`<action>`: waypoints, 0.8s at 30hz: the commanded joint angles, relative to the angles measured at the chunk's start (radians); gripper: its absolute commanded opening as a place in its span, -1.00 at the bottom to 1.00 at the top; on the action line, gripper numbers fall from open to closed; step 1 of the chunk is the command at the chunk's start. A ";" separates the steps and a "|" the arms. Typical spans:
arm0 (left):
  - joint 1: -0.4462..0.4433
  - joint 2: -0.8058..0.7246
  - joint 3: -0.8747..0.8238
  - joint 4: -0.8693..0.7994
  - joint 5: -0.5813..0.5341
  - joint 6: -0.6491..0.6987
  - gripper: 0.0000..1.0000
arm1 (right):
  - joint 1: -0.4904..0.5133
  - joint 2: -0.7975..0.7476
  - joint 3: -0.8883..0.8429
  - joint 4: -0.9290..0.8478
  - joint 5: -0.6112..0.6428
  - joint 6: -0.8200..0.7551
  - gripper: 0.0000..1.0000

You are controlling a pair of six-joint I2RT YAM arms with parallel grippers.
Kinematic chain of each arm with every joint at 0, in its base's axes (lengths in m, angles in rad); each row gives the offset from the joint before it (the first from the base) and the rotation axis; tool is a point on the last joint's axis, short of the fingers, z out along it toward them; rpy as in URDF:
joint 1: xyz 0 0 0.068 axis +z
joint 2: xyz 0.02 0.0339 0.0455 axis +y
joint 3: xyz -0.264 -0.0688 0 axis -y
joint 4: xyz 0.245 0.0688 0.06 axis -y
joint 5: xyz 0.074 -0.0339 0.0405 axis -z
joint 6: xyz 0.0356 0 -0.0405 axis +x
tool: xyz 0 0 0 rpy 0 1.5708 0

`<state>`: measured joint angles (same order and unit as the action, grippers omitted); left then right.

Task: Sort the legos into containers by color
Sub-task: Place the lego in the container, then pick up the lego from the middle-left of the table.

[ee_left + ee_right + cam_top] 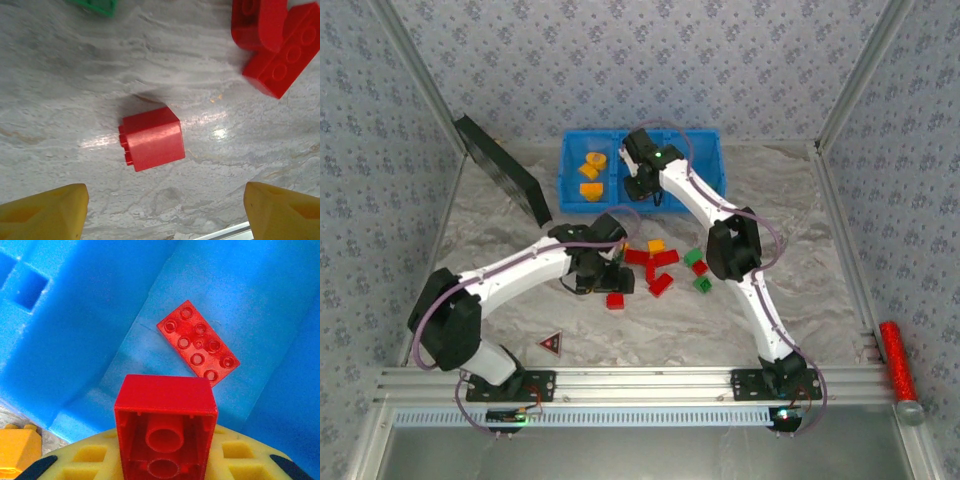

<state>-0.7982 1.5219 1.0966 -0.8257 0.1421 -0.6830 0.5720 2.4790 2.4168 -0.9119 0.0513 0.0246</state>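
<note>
At lower centre of the right wrist view, right gripper (166,460) clamped on a glossy hollow-bottomed red brick (166,405) inside the blue bin (75,340), studded flat red plate (198,343) on its floor, top view adding orange pieces (590,176) in the upper-left compartment, left wrist view, left gripper (165,215) spread wide over smooth red block (151,138) on marbled tabletop (60,100)

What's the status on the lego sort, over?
Left gripper open above loose blocky red plastic brick. Right gripper shut on hollow red plastic brick over bright blue plastic bin. Nothing blocking either.
</note>
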 commanded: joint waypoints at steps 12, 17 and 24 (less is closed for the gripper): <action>-0.050 0.123 -0.004 0.025 -0.020 -0.056 0.58 | 0.005 -0.117 -0.083 0.030 -0.038 -0.017 0.16; -0.052 0.165 -0.006 0.043 -0.018 -0.045 0.49 | -0.002 -0.253 -0.192 0.033 -0.041 0.014 0.20; -0.053 0.206 -0.016 0.064 -0.005 -0.038 0.28 | -0.060 -0.567 -0.536 0.036 0.003 0.086 0.28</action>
<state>-0.8448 1.7115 1.0889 -0.7753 0.1352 -0.7269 0.5510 2.0327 1.9823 -0.8581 0.0280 0.0563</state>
